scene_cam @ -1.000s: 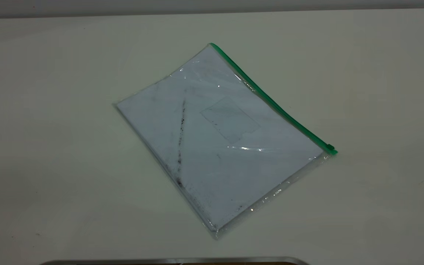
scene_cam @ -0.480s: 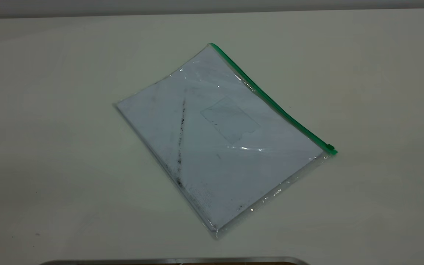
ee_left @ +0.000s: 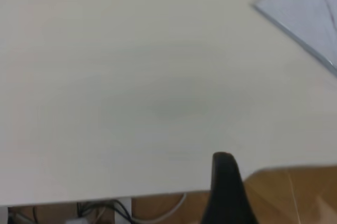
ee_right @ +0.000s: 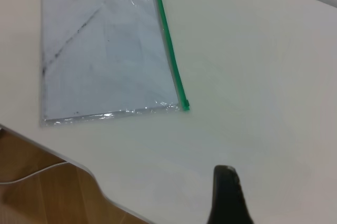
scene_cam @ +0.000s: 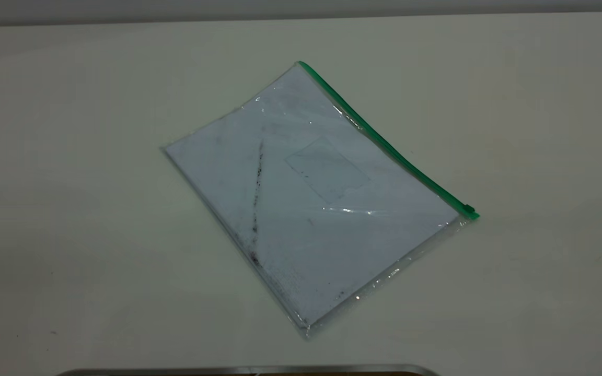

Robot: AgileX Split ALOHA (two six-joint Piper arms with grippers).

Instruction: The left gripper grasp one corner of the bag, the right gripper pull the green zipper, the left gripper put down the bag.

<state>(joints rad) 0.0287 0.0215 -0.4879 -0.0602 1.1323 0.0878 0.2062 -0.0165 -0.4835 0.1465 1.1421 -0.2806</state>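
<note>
The bag (scene_cam: 311,198), a flat clear pouch with white paper inside and a dark diagonal smudge, lies turned at an angle in the middle of the table. The green zipper (scene_cam: 384,143) runs along its far right edge, with the slider tab (scene_cam: 469,210) at the corner nearest the right side. Neither arm shows in the exterior view. In the left wrist view, the left gripper (ee_left: 224,162) hangs over the table's edge, well away from one corner of the bag (ee_left: 305,8). The right gripper (ee_right: 225,175) is over bare table, apart from the bag (ee_right: 100,50) and its green zipper (ee_right: 169,50).
The pale table (scene_cam: 71,209) spreads wide on every side of the bag. Its edge (ee_left: 105,198) shows in the left wrist view, with wooden floor (ee_left: 295,192) and cables (ee_left: 100,212) below. A metal rim (scene_cam: 249,369) lies along the bottom of the exterior view.
</note>
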